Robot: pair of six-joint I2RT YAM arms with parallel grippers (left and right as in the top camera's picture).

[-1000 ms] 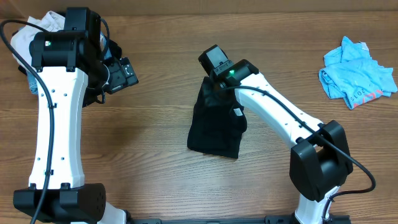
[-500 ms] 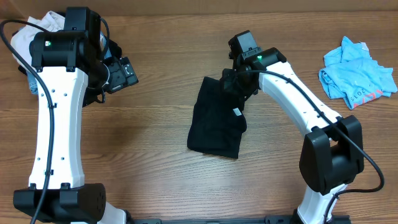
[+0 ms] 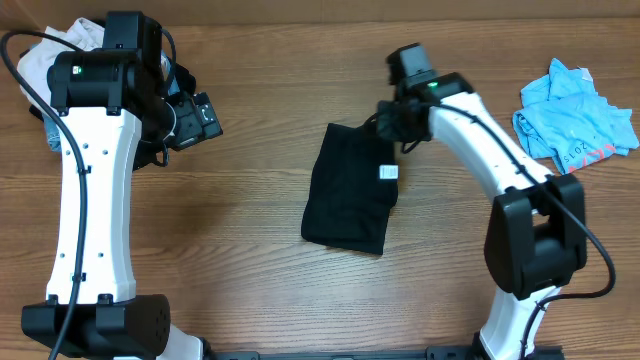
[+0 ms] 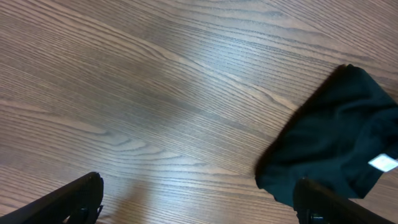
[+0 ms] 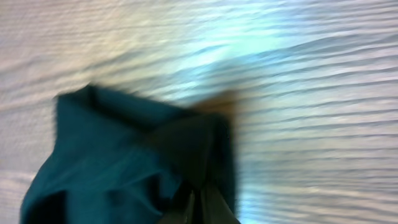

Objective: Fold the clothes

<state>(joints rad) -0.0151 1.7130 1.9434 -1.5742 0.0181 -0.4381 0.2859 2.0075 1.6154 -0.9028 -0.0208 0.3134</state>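
Observation:
The black T-shirt (image 3: 345,195) lies bunched in a rough fold at the table's middle, its white neck label (image 3: 388,172) facing up. My right gripper (image 3: 387,126) is at the shirt's far right corner. In the right wrist view its fingers (image 5: 202,202) are shut together on a pinch of the dark fabric (image 5: 124,168). My left gripper (image 3: 197,120) hangs open and empty over bare wood, well left of the shirt. In the left wrist view the gripper (image 4: 199,205) shows wide-apart fingertips, with the shirt (image 4: 336,143) and label (image 4: 382,163) at the right.
A crumpled light blue tee with red print (image 3: 573,118) lies at the far right. Cream trousers (image 3: 45,58) are heaped at the far left corner behind the left arm. Both arm bases stand at the near edge.
My right gripper has moved right and toward the far edge, pulling the shirt's far right corner with it. The white label now faces up. The left arm has not moved.

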